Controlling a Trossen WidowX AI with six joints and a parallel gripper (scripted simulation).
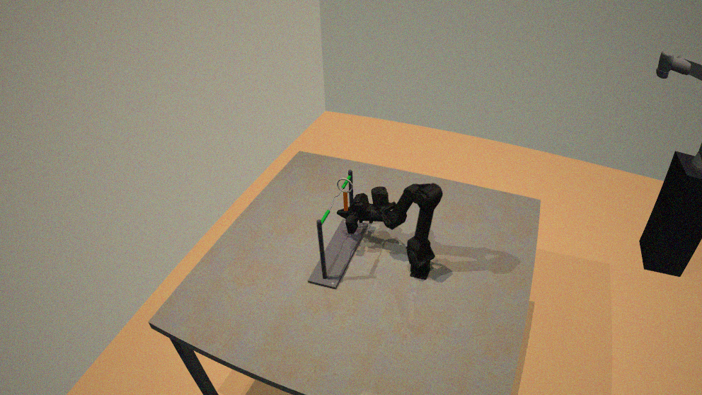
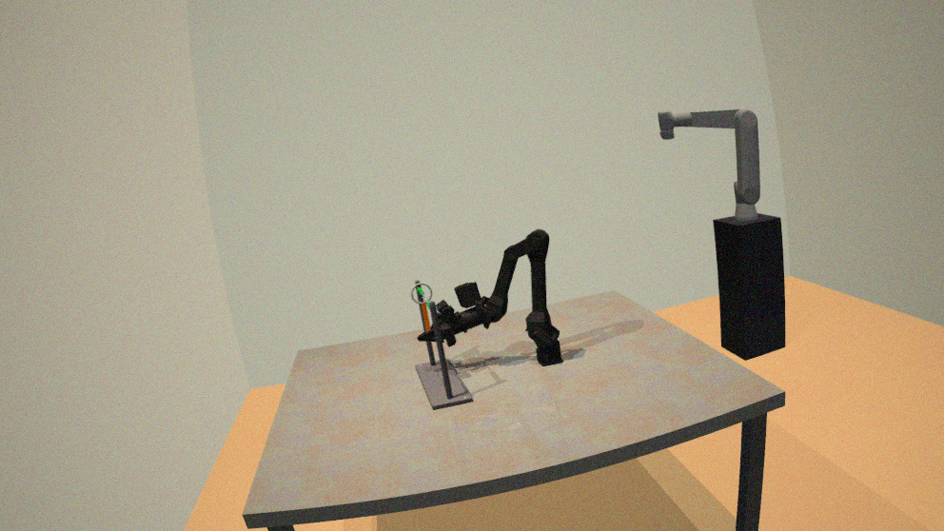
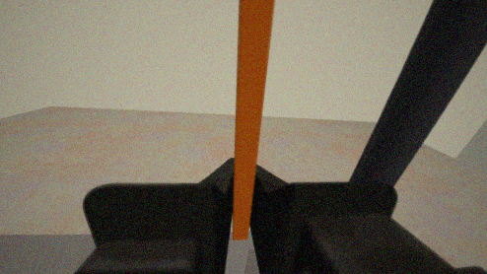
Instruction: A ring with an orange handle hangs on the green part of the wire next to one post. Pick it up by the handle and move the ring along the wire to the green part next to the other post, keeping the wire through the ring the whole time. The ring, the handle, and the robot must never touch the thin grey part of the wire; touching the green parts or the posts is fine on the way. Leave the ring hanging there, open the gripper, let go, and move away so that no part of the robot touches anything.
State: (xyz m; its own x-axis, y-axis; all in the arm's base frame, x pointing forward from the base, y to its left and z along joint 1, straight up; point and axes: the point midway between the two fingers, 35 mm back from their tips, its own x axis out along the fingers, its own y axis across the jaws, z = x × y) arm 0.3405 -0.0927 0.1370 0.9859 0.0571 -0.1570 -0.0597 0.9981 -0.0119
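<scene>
The ring (image 1: 337, 185) (image 2: 411, 293) hangs around the green part (image 1: 346, 182) of the wire beside the far post (image 1: 351, 192) (image 2: 430, 353) (image 3: 419, 99). Its orange handle (image 1: 345, 200) (image 2: 424, 315) (image 3: 250, 99) points down, nearly upright. My gripper (image 1: 344, 212) (image 2: 427, 334) (image 3: 238, 164) is shut on the lower part of the handle, one finger on each side. The thin grey wire (image 1: 334, 199) runs to the other green part (image 1: 325, 216) at the near post (image 1: 321, 250) (image 2: 443, 363). Whether the ring touches the wire is too small to tell.
The posts stand on a flat grey base plate (image 1: 337, 258) (image 2: 432, 395) on the table (image 1: 245, 294) (image 2: 594, 409). In the wrist view the far post rises close behind the right finger. Another arm (image 2: 747, 158) stands on a black pedestal (image 1: 667, 221) (image 2: 749, 284), away from the table.
</scene>
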